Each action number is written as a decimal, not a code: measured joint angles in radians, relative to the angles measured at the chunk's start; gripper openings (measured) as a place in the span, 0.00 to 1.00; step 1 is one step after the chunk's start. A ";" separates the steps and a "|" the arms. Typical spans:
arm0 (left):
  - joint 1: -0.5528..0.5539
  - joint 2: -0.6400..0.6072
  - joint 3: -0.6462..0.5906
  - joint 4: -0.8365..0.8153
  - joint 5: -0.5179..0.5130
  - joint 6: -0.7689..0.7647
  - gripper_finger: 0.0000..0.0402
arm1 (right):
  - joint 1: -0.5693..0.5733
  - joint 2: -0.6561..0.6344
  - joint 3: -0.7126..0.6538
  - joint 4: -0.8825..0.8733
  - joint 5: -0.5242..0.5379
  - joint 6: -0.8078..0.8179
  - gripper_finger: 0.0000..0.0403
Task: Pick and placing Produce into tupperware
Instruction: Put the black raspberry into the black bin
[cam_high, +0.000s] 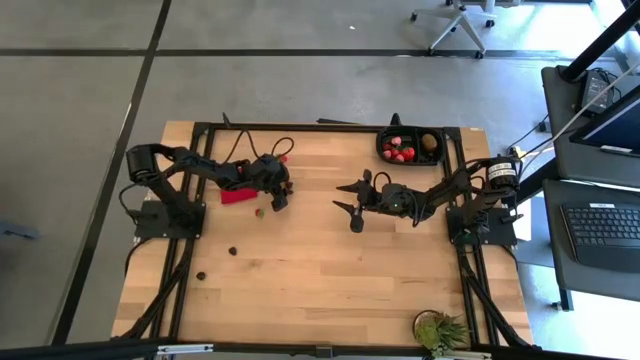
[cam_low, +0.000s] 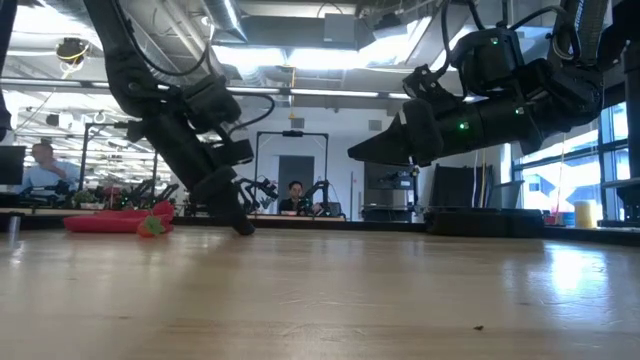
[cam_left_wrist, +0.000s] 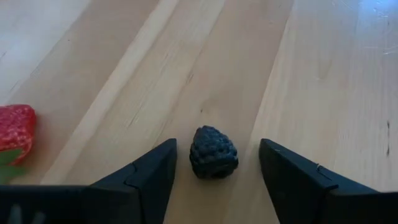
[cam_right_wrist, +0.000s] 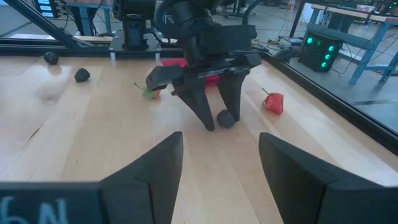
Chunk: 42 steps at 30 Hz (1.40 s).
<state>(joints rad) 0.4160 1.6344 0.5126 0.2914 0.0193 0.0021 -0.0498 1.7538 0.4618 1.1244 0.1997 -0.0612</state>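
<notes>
Produce scattered on table (cam_high: 320, 270); tray as landmark. Tray (cam_high: 383, 146) sits at far right corner of table, holding several red strawberries (cam_high: 398, 150) and one brown lump (cam_high: 429, 143).

Left gripper (cam_high: 278, 198) well left of tray, tips down at the wood. Jaws spread, straddling a dark berry (cam_left_wrist: 213, 152) that lies between the fingers (cam_left_wrist: 149, 177), not touched on either side. Same berry shows in the right wrist view (cam_right_wrist: 226, 118) between the lowered fingers.

Loose strawberry (cam_high: 259, 211) just beside left gripper, on the side away from tray; another strawberry (cam_right_wrist: 274, 102) lies near the gripper on its far side. Red cloth (cam_high: 236, 195) flat under the left arm. Two dark round pieces (cam_high: 232, 251) (cam_high: 200, 275) farther out, well apart from tray.

Right gripper (cam_high: 350, 198) near tray, hanging above the wood, pointing toward the left gripper. Jaws spread, holding nothing.

Green plant (cam_high: 440, 331) at near right edge.
</notes>
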 joint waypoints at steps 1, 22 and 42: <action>0.000 0.004 0.000 0.002 0.000 0.000 0.55 | 0.000 0.000 0.000 0.000 0.000 0.000 0.53; 0.000 0.008 0.000 0.014 -0.007 0.007 0.24 | 0.000 0.000 0.000 0.000 0.000 0.006 0.53; -0.073 -0.164 -0.005 0.004 0.077 0.123 0.23 | -0.062 0.000 0.079 0.024 -0.186 0.582 0.53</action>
<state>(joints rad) 0.3428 1.4703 0.5072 0.2955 0.0959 0.1252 -0.1115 1.7538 0.5412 1.1480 0.0140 0.5205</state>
